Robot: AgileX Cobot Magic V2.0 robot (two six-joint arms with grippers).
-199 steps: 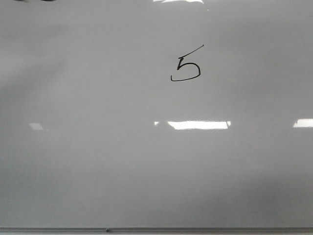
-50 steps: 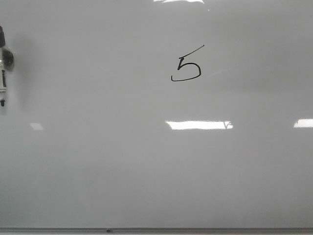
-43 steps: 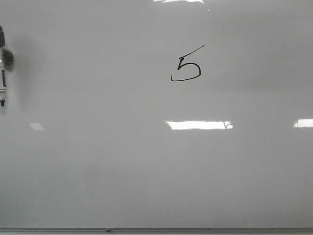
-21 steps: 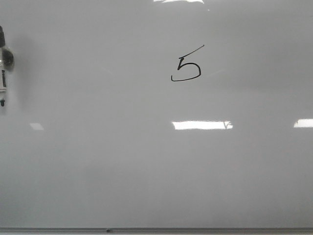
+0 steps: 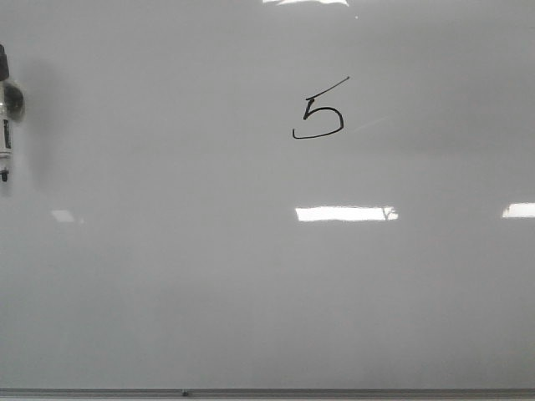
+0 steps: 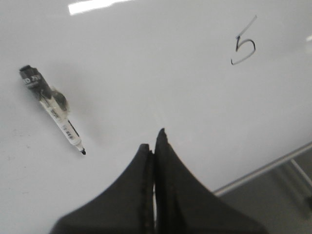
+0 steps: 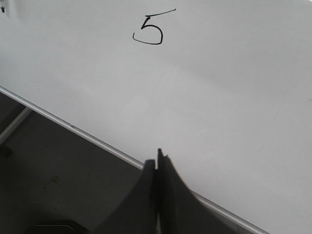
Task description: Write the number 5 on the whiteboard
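The number 5 [image 5: 318, 117] is drawn in thin black line on the whiteboard [image 5: 251, 276], right of centre at the far side. It also shows in the left wrist view [image 6: 243, 46] and the right wrist view [image 7: 150, 29]. A black-and-white marker [image 5: 6, 125] lies on the board at its far left edge; in the left wrist view the marker [image 6: 52, 109] lies apart from my left gripper [image 6: 153, 139], which is shut and empty. My right gripper [image 7: 157, 158] is shut and empty over the board's near frame edge [image 7: 73, 126]. Neither gripper shows in the front view.
Bright rectangular light reflections [image 5: 344, 214] lie on the board. The thin grey frame [image 5: 251, 392] runs along the near edge. A dark surface [image 7: 58, 180] lies beyond the frame in the right wrist view.
The marker has appeared lying at the board's left edge since the earliest frame and has stayed still over the last second. The 5 is unchanged.
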